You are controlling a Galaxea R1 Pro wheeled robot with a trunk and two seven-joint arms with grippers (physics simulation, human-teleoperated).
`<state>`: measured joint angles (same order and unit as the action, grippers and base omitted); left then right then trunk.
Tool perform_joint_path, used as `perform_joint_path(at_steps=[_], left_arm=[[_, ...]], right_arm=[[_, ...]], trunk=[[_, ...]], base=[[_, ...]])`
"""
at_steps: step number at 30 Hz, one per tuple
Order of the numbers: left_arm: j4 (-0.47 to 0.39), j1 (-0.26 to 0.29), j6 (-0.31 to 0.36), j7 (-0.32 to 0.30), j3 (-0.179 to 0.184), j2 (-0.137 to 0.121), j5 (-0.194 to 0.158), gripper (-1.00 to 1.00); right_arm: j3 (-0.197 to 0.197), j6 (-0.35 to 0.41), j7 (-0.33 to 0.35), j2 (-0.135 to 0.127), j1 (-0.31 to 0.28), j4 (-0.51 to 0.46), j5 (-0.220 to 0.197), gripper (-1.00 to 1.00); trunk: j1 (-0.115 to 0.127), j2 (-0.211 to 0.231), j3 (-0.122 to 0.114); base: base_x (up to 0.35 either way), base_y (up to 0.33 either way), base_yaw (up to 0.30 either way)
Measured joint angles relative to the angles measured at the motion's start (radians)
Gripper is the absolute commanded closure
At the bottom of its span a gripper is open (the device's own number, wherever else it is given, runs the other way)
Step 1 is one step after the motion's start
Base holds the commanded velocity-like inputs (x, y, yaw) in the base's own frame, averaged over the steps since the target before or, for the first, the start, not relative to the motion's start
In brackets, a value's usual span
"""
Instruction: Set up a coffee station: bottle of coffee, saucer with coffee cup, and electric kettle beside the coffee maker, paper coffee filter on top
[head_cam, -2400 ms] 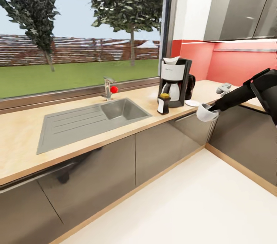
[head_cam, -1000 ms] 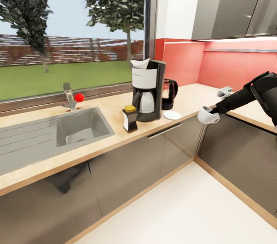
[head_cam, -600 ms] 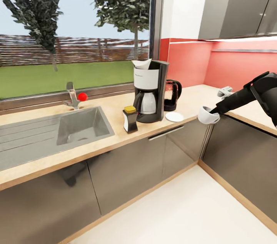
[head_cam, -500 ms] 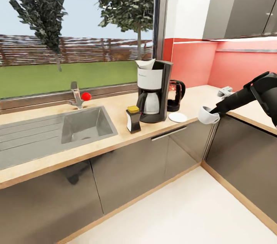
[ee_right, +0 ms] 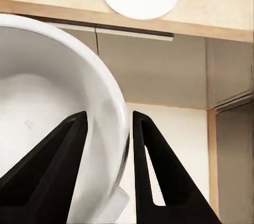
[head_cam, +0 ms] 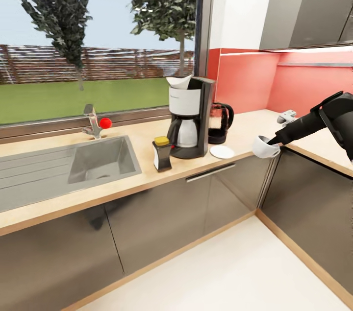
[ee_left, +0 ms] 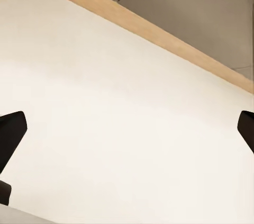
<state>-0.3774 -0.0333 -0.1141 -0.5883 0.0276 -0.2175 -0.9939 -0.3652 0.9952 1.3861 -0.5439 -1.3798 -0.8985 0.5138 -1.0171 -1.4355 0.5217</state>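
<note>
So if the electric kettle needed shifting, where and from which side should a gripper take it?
Probably by the loop handle on the electric kettle, coming in from the right: it stands upright close against the coffee maker, with the handle turned away from it, and the saucer lies in front.

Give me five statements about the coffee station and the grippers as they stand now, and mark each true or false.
1. The right gripper is pinching the wall of the coffee cup. True.
2. The cup already sits on the saucer. False: the saucer is bare and the cup is held off the counter's edge.
3. A paper filter sits on top of the coffee maker. True.
4. The electric kettle stands in the sink. False: it stands beside the coffee maker.
5. The left gripper grips the bottle of coffee. False: its fingers are apart and empty.
</note>
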Motion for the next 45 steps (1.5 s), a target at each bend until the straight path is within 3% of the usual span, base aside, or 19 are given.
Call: perform_joint_path(at_steps=[45], left_arm=[[0.001, 0.0, 0.0, 0.001, -0.007, -0.001, -0.001, -1.0]], right_arm=[[0.0, 0.001, -0.003, 0.002, 0.0, -0.001, 0.0, 1.0]], trunk=[[0.0, 0.0, 0.0]], base=[[0.01, -0.024, 0.219]])
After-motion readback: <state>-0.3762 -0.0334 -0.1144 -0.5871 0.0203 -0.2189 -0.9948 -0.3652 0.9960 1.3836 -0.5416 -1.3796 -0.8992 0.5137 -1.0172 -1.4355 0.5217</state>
